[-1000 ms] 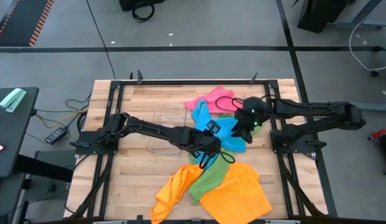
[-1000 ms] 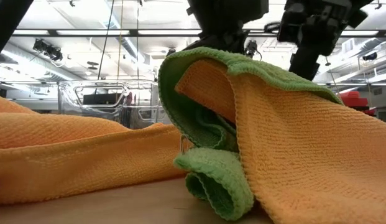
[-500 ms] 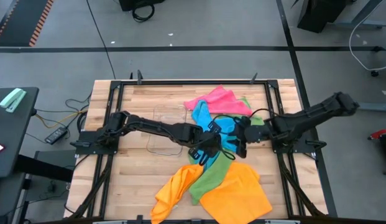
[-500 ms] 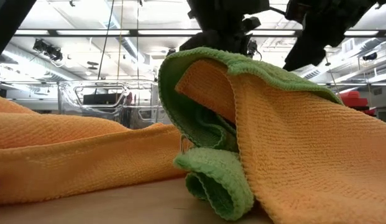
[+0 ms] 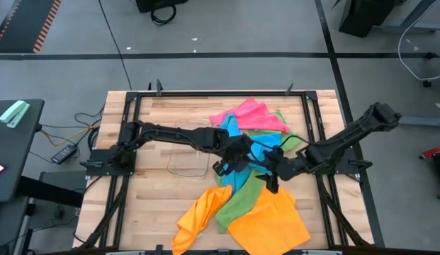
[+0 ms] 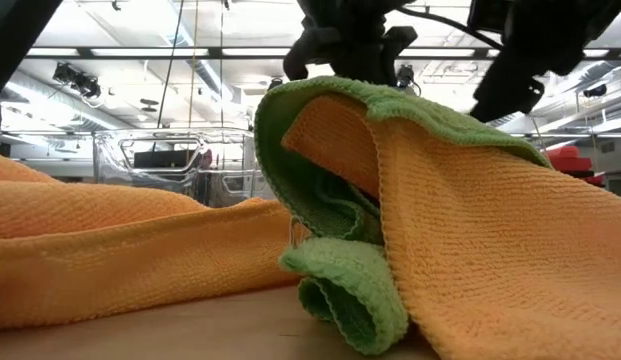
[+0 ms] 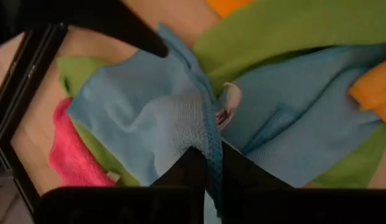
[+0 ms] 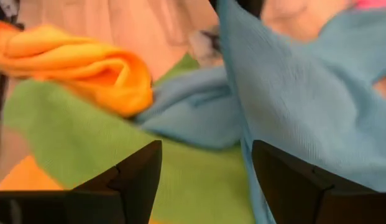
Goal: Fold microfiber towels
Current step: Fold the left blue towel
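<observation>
Towels heaped mid-table [image 5: 156, 198] | sky-blue towel [image 7: 149, 118] edge is pinched in left end effector [image 7: 208, 163], lifted, probably to get it free of the pile | right end effector [image 8: 205, 163] is held spread wide beside the hanging blue cloth, nothing gripped, likely lining up a second corner

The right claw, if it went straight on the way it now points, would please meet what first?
Most likely the blue towel hanging close ahead of the open right claw, with the green towel spread just below; depth is hard to judge. The left claw is shut on that blue towel's edge.
</observation>
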You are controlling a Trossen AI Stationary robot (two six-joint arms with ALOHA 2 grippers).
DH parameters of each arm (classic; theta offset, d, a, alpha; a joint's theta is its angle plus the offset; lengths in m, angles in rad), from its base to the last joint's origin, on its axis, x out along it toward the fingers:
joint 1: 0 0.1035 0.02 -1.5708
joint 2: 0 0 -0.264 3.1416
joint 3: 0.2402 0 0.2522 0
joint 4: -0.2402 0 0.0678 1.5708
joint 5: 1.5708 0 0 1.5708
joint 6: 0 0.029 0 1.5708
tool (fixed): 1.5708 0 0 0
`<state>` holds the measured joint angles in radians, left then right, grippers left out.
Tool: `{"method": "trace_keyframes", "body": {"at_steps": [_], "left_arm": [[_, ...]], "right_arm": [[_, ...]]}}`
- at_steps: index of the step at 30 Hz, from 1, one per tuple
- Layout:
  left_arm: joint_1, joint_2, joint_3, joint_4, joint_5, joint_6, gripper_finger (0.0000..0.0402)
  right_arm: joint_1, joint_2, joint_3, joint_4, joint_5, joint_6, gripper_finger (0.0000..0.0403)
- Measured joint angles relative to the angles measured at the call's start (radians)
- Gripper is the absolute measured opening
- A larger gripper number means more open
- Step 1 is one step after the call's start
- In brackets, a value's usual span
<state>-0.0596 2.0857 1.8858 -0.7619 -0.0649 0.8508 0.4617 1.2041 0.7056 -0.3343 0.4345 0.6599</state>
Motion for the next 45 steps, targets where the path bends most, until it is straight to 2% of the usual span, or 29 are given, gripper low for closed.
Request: {"method": "trace_keyframes", "body": {"at_steps": [5,7,15,21,24,32,40,45], "left_arm": [[0.015,0.000,0.000,-0.016,0.003,-0.001,0.0018],[0.018,0.000,0.000,-0.027,0.002,-0.003,0.0013],[0.029,0.000,0.000,-0.031,0.001,-0.056,0.0031],[0.028,0.000,0.000,-0.031,0.002,-0.072,0.0016],[0.029,0.000,0.000,-0.021,0.001,-0.072,0.0013],[0.030,0.000,0.000,-0.014,0.001,-0.072,0.0036],[0.030,0.001,0.000,-0.019,0.000,-0.076,0.0014],[0.030,0.001,0.000,-0.021,0.000,-0.080,0.0026]], "right_arm": [[0.039,0.103,0.057,-0.008,0.213,-0.033,0.0251],[0.040,0.136,0.090,-0.020,0.265,-0.057,0.0250],[0.005,0.238,0.141,-0.033,0.357,-0.063,0.0250],[0.000,0.273,0.141,-0.027,0.445,-0.071,0.0250],[-0.013,0.296,0.141,0.000,0.459,-0.080,0.0250],[-0.023,0.323,0.141,0.075,0.457,-0.122,0.0242],[-0.061,0.341,0.140,0.067,0.441,-0.141,0.0167],[-0.074,0.341,0.140,0.070,0.402,-0.142,0.0111]]}}
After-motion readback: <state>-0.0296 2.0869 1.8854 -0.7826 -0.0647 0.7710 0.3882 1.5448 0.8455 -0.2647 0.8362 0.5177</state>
